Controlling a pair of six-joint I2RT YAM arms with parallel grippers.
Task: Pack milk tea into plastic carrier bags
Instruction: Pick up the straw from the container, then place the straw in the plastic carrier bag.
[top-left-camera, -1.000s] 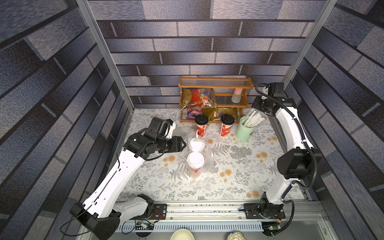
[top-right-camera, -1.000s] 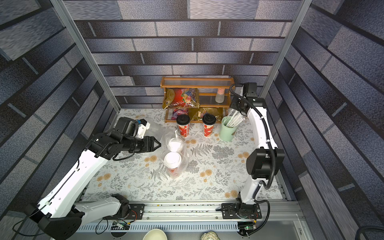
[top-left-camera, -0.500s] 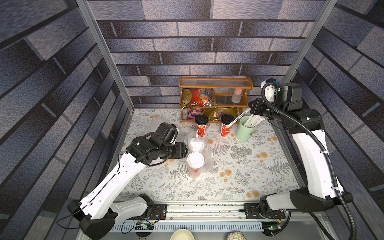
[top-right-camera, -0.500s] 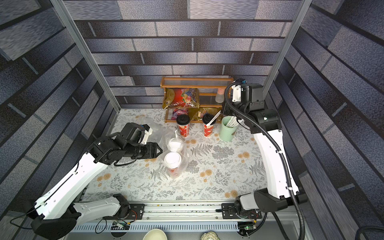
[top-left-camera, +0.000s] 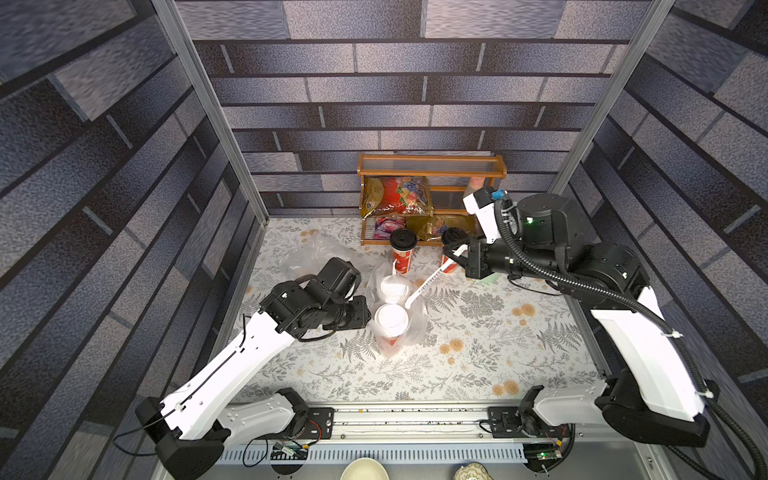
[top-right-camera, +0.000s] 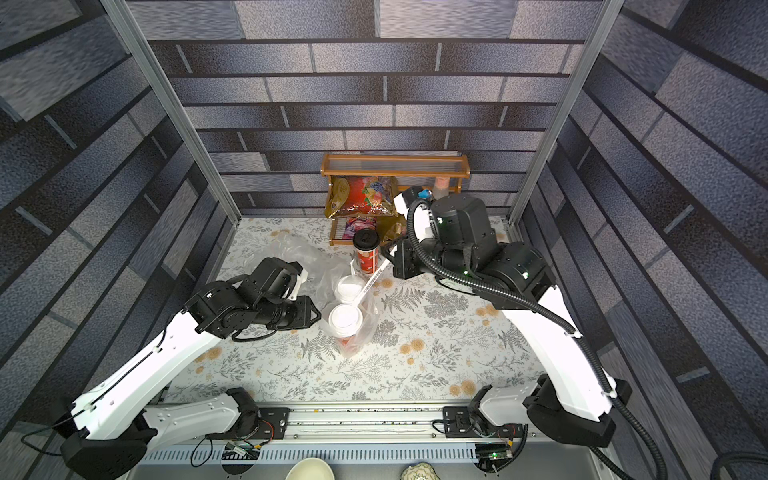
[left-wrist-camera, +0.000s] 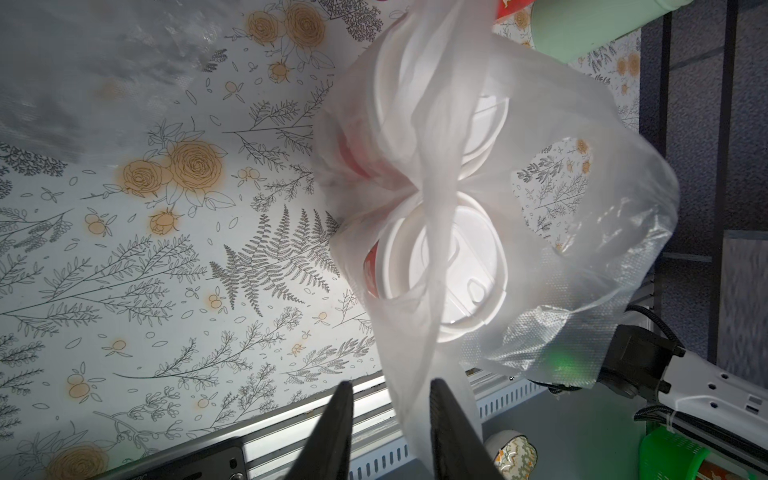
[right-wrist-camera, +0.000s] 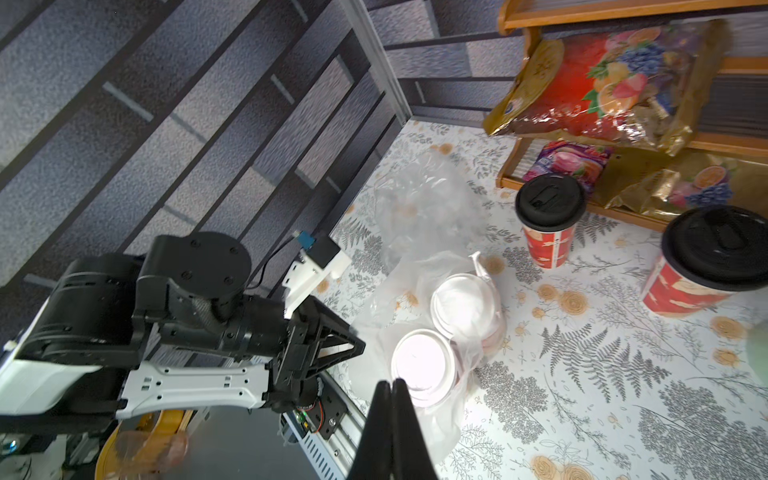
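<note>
Two risks from here: the left gripper (left-wrist-camera: 390, 386), jaws part-spread around the bag (left-wrist-camera: 582, 249) handle and not yet pinching it, may close on air if the limp strip slips aside, or tug and tip the cups. The right gripper (top-left-camera: 453, 259), jaws pressed on a straw (top-left-camera: 428, 282), may poke film or a lid instead of entering the bag mouth. Contents: the bag at table (top-left-camera: 498, 353) centre holds both white-lid cups (top-left-camera: 391, 319), upright and touching. Both black-lid cups (right-wrist-camera: 548, 208) stand unbagged by the back edge. The spare bag (top-left-camera: 316, 253) lies crumpled, apparently empty, toward the back-left corner.
</note>
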